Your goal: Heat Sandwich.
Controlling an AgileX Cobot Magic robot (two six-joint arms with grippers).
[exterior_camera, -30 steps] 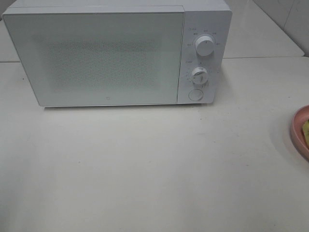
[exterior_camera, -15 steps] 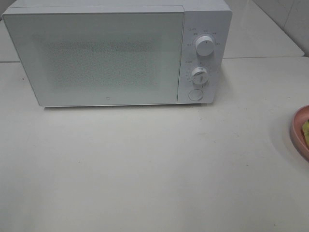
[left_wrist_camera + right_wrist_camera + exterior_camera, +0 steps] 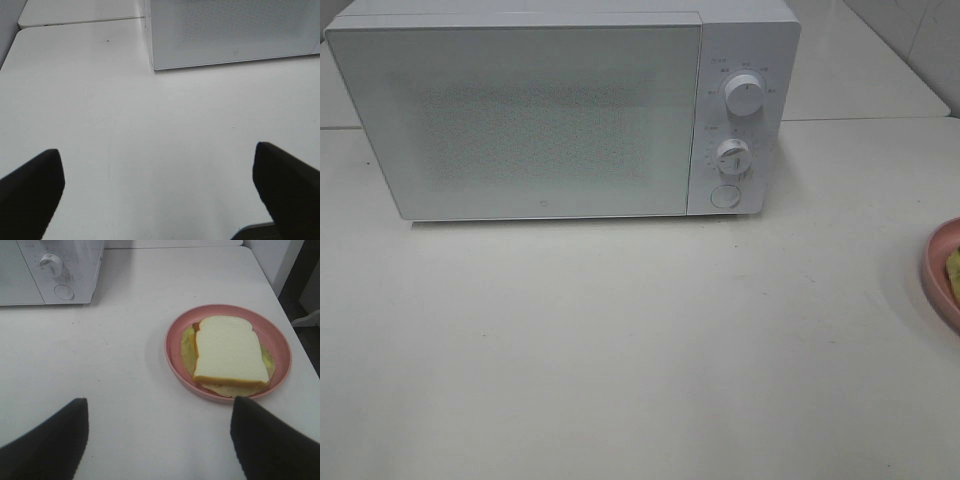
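Sandwich (image 3: 229, 353) flat on pink plate (image 3: 176, 337), table's (image 3: 620, 350) right edge, well right of closed microwave (image 3: 520, 115). Unmoved versus earlier frames. Right gripper (image 3: 159, 437) near plate, spread wide, empty. Left gripper (image 3: 158, 187) wide open, empty, over bare tabletop.

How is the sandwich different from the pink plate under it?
The sandwich is squarish with white bread on top; the pink plate is round and pink. The sandwich is smaller and lies inside the plate's rim, while the plate sits straight on the white table. The sandwich is a stack of layers, with yellowish-green filling peeking out; the plate is one shallow dish. Both lie flat, untouched by either gripper.
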